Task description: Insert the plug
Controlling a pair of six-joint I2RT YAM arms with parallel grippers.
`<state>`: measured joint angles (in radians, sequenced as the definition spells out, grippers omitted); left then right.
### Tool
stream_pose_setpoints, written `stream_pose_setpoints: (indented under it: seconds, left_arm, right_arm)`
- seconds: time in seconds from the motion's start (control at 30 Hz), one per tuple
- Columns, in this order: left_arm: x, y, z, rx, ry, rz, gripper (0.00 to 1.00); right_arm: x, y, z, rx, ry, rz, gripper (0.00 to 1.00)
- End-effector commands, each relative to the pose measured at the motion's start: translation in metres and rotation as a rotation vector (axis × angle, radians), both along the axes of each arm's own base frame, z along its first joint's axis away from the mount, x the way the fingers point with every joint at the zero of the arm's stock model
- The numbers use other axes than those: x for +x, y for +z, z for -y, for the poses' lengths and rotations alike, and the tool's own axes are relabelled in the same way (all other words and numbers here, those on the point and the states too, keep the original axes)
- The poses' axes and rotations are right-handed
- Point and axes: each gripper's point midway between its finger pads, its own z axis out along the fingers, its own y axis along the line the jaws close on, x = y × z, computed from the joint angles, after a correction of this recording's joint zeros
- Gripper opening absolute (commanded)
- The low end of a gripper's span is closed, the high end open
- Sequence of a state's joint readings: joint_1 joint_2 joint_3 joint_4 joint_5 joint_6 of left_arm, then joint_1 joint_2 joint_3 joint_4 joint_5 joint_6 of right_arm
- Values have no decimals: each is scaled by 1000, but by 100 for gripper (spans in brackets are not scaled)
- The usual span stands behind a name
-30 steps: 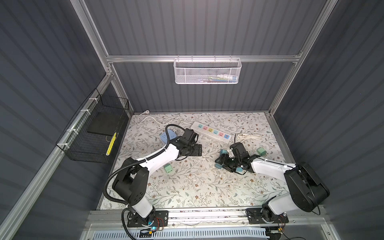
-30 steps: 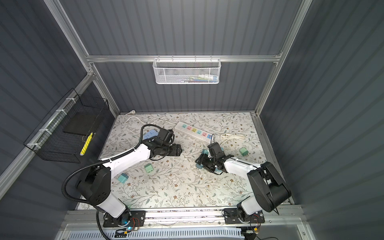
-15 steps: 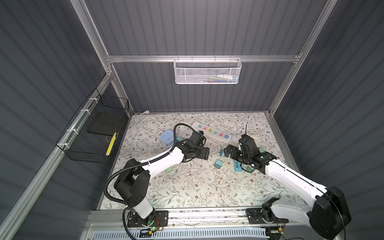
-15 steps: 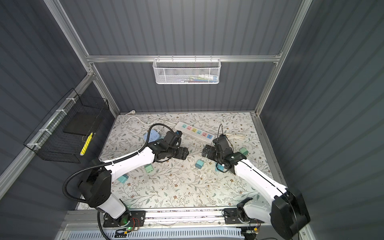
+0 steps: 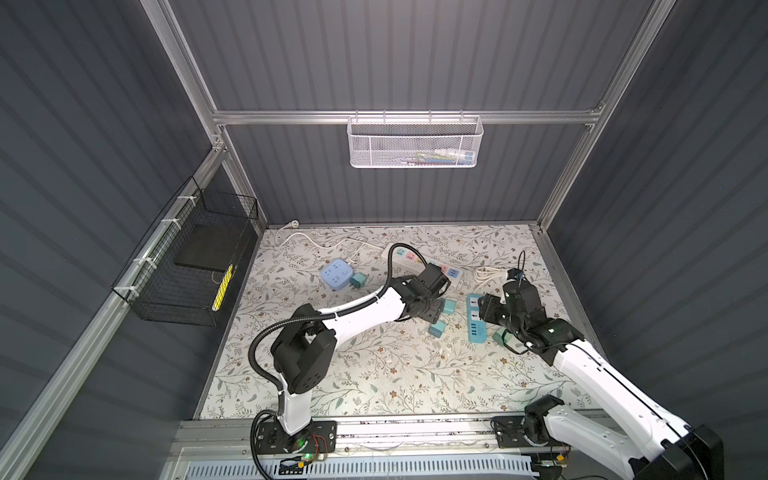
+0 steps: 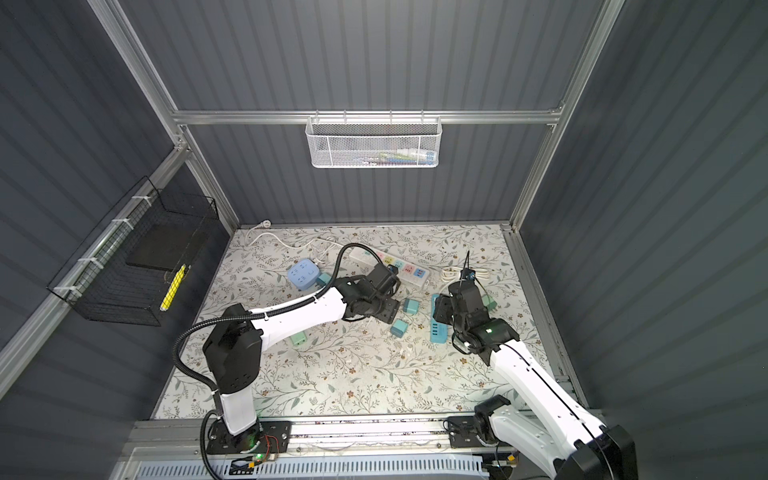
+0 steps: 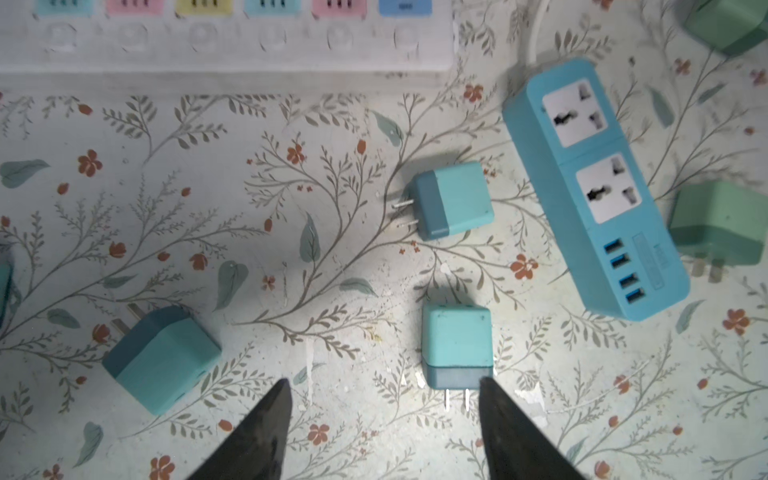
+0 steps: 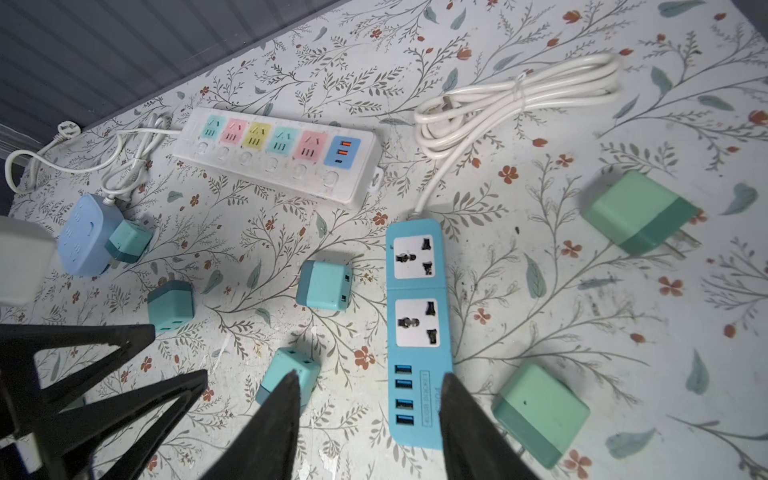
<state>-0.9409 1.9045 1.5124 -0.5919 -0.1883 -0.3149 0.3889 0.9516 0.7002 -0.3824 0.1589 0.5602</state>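
Plug (image 7: 457, 349), a pale teal cube with a darker base, lies flat on the floral mat (image 7: 291, 249) just ahead of the left gripper (image 7: 382, 386). Its two prongs point back into the gap between the fingers. One fingertip (image 7: 494, 407) sits right at the corner of the dark base and the other stands well clear, so the jaws are spread and grasp nothing. Farther ahead of this gripper lies a second teal plug (image 7: 451, 199), and beyond that the white power strip (image 7: 224, 45) with pastel sockets runs crosswise. The blue power strip (image 7: 594, 187) lies out past the finger nearest the plug, and a darker teal plug (image 7: 162, 357) lies out past the opposite finger. The right gripper (image 8: 370, 380) is likewise spread and empty, poised over the USB end of the blue power strip, whose two universal sockets lie straight ahead of it. A green plug (image 8: 540, 411) lies just beside one of its fingers, and a coiled white cable (image 8: 519, 95) lies far ahead
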Motion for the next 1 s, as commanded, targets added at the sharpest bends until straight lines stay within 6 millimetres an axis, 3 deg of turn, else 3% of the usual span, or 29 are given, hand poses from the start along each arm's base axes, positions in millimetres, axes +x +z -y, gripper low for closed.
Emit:
stream_pose_setpoints:
  seconds: [0.0, 0.17, 0.47, 0.77, 0.97]
  left_arm:
    - [-17, -14, -2, 129, -58, -36, 69]
    - [-27, -38, 12, 190, -105, -78, 66]
    - [-39, -55, 34, 154, -149, -161, 63]
    - [-36, -75, 28, 217, -129, -173, 62]
    - [-34, -80, 29, 220, -121, -167, 55]
  right_arm:
    - [-5, -9, 6, -5, 6, -25, 55]
    - [-5, -12, 9, 3, 3, -33, 57]
    - [-5, -18, 8, 8, 5, -39, 60]
    - [-5, -21, 9, 11, 1, -42, 60]
    - [-9, -31, 5, 51, -2, -61, 60]
